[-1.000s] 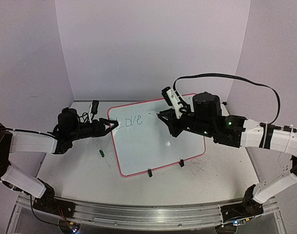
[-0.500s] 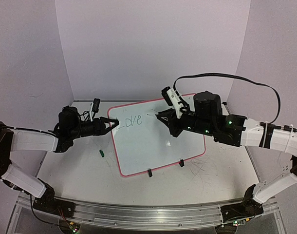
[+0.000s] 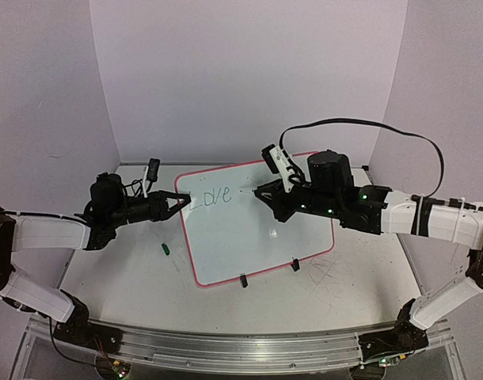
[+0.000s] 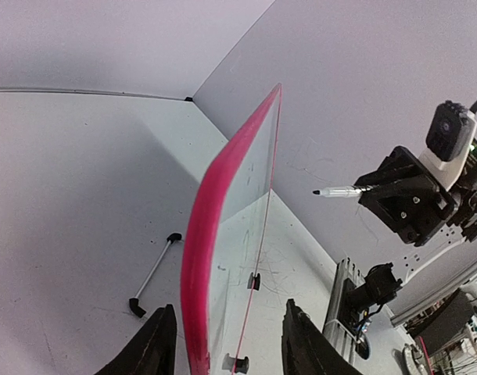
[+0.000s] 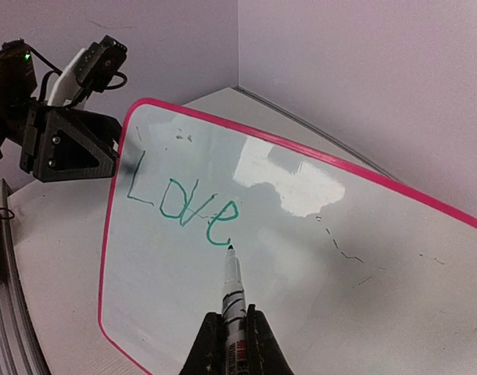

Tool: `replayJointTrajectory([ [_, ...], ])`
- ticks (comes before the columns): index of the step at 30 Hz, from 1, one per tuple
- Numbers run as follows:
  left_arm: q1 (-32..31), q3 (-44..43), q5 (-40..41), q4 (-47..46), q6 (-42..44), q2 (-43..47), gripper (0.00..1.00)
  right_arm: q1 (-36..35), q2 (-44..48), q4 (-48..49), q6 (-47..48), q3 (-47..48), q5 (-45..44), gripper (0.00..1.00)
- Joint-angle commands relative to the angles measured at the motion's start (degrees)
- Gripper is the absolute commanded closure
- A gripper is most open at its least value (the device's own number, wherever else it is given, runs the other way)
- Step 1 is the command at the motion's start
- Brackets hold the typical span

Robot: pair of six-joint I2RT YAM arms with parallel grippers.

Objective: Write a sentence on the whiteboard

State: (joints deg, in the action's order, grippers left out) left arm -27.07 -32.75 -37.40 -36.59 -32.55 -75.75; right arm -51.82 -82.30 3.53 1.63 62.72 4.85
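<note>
Whiteboard (image 3: 257, 237) flat on table (image 3: 107, 269). Left gripper (image 4: 228, 332) jaws apart, straddling whiteboard's left rim, likely to steady it for writing. Right gripper (image 5: 229, 336) clamped on marker (image 5: 233, 289), tip just beside "Love"; sentence (image 5: 184, 205) unfinished.

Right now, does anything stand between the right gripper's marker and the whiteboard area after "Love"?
Nothing visible does. The marker in the right gripper has its tip beside the final "e"; the whiteboard beyond carries only faint marks.
</note>
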Motion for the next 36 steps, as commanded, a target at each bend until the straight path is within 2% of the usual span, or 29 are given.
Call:
replayJointTrajectory([
  [1,0.0,0.07,-1.49,-2.17,3.11,0.47,0.6,1.16,-1.34,1.77,-3.45,2.03,0.7,1.0],
  [10,-0.19,-0.47,-1.34,-2.18,8.51,-0.5,0.84,2.61,-1.89,1.74,-4.27,1.62,0.44,1.0],
  [20,-1.93,-0.1,0.04,-2.2,12.56,-1.86,0.99,2.72,-2.39,2.76,-4.1,1.53,-0.47,1.0],
  [36,-1.85,2.16,1.62,-2.19,14.18,-0.25,1.0,2.78,-2.11,5.26,-4.42,0.1,-1.81,1.0],
])
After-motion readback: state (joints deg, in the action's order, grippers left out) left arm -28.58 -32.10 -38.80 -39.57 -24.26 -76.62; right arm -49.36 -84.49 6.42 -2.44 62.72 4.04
